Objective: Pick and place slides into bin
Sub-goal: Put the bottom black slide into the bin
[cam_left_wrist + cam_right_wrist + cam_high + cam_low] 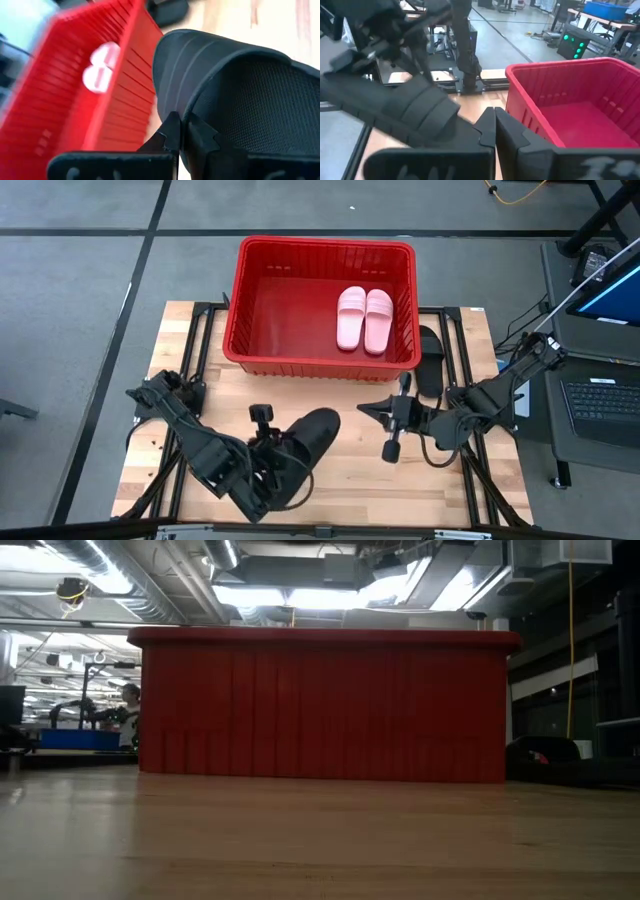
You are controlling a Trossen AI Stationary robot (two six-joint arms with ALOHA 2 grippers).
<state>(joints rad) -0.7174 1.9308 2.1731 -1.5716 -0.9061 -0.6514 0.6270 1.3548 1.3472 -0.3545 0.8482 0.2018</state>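
Note:
The red bin [325, 360] stands at the table's far middle, with two pale pink slides [364, 318] lying side by side on its floor at the right. A black slide [430, 360] lies flat on the table just right of the bin. My left gripper [285, 455], near the front middle, is shut on the other black slide [315, 432], which points toward the bin. My right gripper [362, 409] is shut and empty, right of that slide and in front of the bin; it also shows in the right wrist view [495, 125]. My left gripper pinches the black slide's edge [190, 117] between its two fingers, beside the ribbed strap [200, 65]. The fingers come from the table's near left, slanting toward the bin. The slide sticks out beyond the fingertips. It does not show at table level in the low view.
The bin's near wall [320, 705] rises high across the low view. The bin's left half [280, 320] is bare floor. Bare wood [430, 480] lies at the front right. My two arms stand close together in front of the bin.

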